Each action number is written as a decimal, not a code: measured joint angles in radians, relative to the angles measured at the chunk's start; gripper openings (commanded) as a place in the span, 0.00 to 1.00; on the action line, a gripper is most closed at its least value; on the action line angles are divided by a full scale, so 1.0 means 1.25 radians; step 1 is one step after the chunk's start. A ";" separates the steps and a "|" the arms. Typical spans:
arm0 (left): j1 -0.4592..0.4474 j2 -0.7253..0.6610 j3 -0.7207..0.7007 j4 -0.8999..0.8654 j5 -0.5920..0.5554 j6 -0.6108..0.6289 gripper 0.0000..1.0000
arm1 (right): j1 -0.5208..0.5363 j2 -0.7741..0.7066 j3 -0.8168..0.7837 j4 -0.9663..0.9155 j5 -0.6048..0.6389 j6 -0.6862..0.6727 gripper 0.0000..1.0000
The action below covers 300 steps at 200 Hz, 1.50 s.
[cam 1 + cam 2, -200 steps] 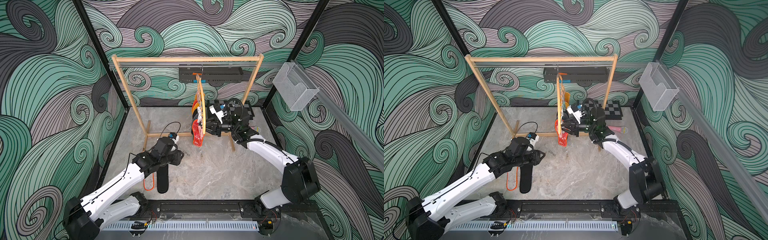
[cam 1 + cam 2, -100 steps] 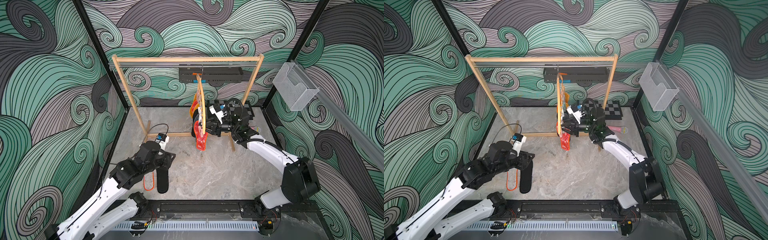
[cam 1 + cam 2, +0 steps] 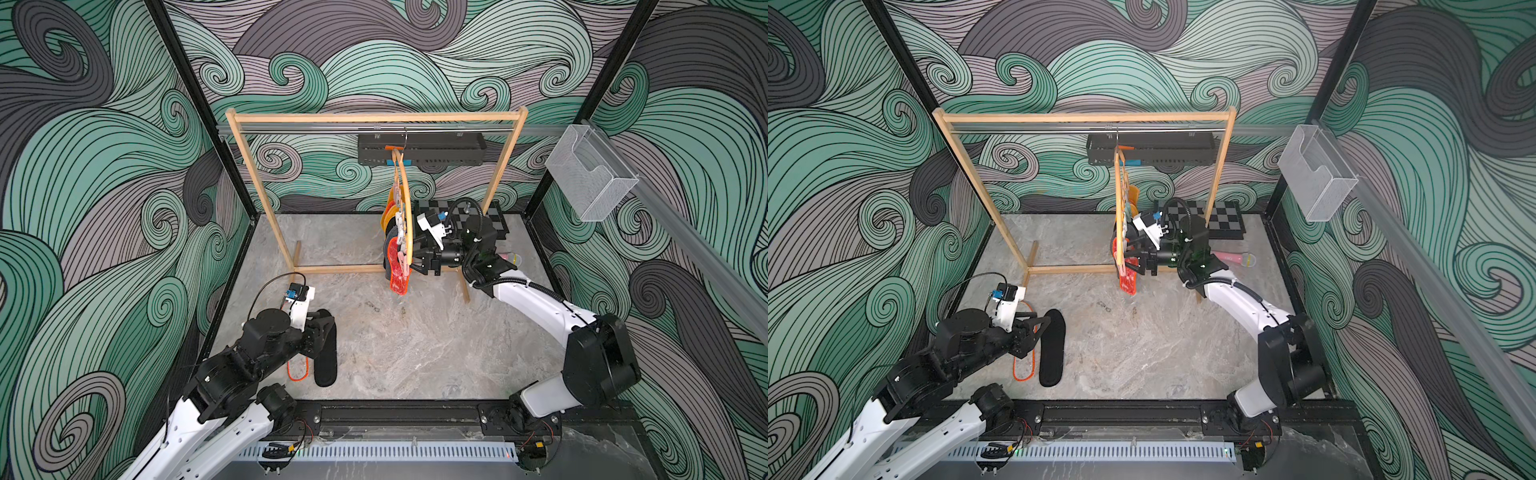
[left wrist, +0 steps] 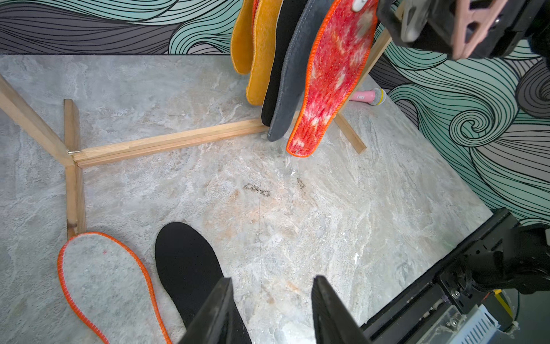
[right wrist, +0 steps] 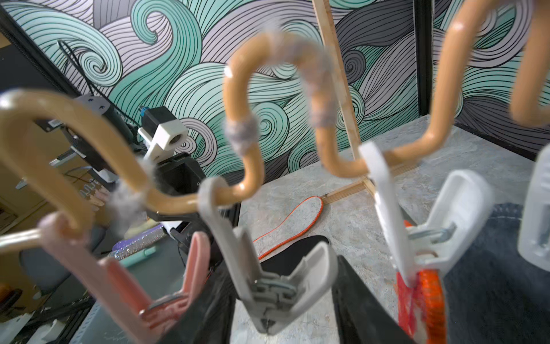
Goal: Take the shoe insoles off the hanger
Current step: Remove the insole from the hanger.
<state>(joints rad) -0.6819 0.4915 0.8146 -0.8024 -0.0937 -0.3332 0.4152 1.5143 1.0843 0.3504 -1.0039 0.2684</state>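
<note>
Left: two lie flat on the floor, side by side, one pale insole [image 4: 101, 280] with orange edging and one black insole [image 4: 187, 262]; the left gripper [image 4: 270, 286] is over the black one, jaws released, empty. Centre: the hanger [image 3: 408, 216], hooked on the wooden rack [image 3: 374, 117], carries five countable pads: two mustard insoles [image 4: 256, 44], one hanging black insole [image 4: 279, 59], one dark grey insole [image 4: 294, 74], one red-white insole [image 4: 330, 77]. Right: the right gripper [image 5: 279, 277] has jaws parted either side of one empty grey peg [image 5: 268, 292], the wavy bar crowding its camera; one pink microphone [image 3: 1233, 258] and one checkerboard [image 3: 1221, 216] lie behind.
</note>
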 measured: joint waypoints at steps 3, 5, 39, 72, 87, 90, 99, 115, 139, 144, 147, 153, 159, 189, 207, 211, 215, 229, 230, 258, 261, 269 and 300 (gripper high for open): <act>0.000 0.002 0.000 0.000 0.000 0.000 0.45 | 0.000 0.000 -0.003 -0.002 0.001 0.001 0.59; 0.000 0.003 0.000 0.000 0.000 0.001 0.45 | 0.000 0.000 -0.004 -0.005 0.005 -0.001 0.59; 0.000 0.008 0.000 -0.005 -0.002 0.002 0.45 | 0.000 -0.044 -0.062 -0.042 0.051 -0.012 0.61; 0.000 0.009 0.000 -0.005 -0.003 0.002 0.45 | 0.000 -0.164 -0.195 -0.063 0.099 -0.023 0.60; 0.000 0.014 0.000 -0.005 -0.003 0.002 0.45 | 0.000 -0.225 -0.263 -0.070 0.118 -0.026 0.58; 0.000 0.015 0.000 -0.006 -0.003 0.002 0.46 | 0.000 -0.240 -0.278 -0.073 0.122 -0.027 0.58; 0.000 0.017 0.000 -0.006 -0.003 0.002 0.46 | 0.001 -0.278 -0.318 -0.075 0.135 -0.030 0.58; 0.000 0.017 0.000 -0.006 -0.003 0.003 0.46 | 0.005 -0.353 -0.394 -0.083 0.164 -0.036 0.58; 0.000 0.017 0.000 -0.006 -0.002 0.002 0.46 | 0.021 -0.491 -0.511 -0.092 0.212 -0.043 0.57; 0.000 0.017 0.000 -0.006 -0.002 0.002 0.46 | 0.024 -0.522 -0.534 -0.094 0.224 -0.044 0.57; 0.000 0.017 0.000 -0.006 -0.002 0.003 0.46 | 0.026 -0.538 -0.547 -0.095 0.231 -0.044 0.57; 0.000 0.017 0.000 -0.006 -0.002 0.003 0.46 | 0.028 -0.573 -0.569 -0.101 0.241 -0.045 0.57; 0.000 0.017 0.000 -0.006 -0.002 0.003 0.46 | 0.029 -0.606 -0.588 -0.108 0.251 -0.045 0.57; 0.000 0.018 0.000 -0.006 0.001 0.003 0.47 | 0.032 -0.733 -0.647 -0.125 0.292 -0.042 0.56; 0.000 0.024 0.000 -0.006 0.004 0.003 0.48 | 0.033 -0.777 -0.669 -0.129 0.311 -0.039 0.56; 0.000 0.026 0.000 -0.006 0.005 0.003 0.48 | 0.033 -0.782 -0.672 -0.133 0.315 -0.039 0.56; 0.000 0.029 0.000 -0.007 0.006 0.003 0.49 | 0.033 -0.788 -0.675 -0.135 0.321 -0.039 0.56; 0.000 0.039 -0.001 -0.007 0.010 0.003 0.49 | 0.033 -0.798 -0.678 -0.144 0.335 -0.040 0.56; 0.000 0.039 -0.001 -0.008 0.010 0.003 0.49 | 0.033 -0.798 -0.678 -0.145 0.336 -0.039 0.56; 0.000 0.047 -0.001 -0.007 0.028 0.004 0.50 | 0.033 -0.800 -0.679 -0.154 0.354 -0.040 0.56; 0.000 0.048 -0.001 -0.007 0.030 0.004 0.50 | 0.033 -0.800 -0.679 -0.155 0.356 -0.040 0.56; 0.000 0.049 -0.001 -0.007 0.034 0.004 0.50 | 0.033 -0.799 -0.680 -0.156 0.360 -0.040 0.56; 0.000 0.058 -0.002 -0.004 0.053 0.004 0.51 | 0.033 -0.781 -0.682 -0.157 0.367 -0.040 0.56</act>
<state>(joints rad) -0.6819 0.5640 0.8127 -0.8078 -0.0273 -0.3279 0.4564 0.5381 0.2321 0.1547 -0.5457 0.2180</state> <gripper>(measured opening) 0.508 0.563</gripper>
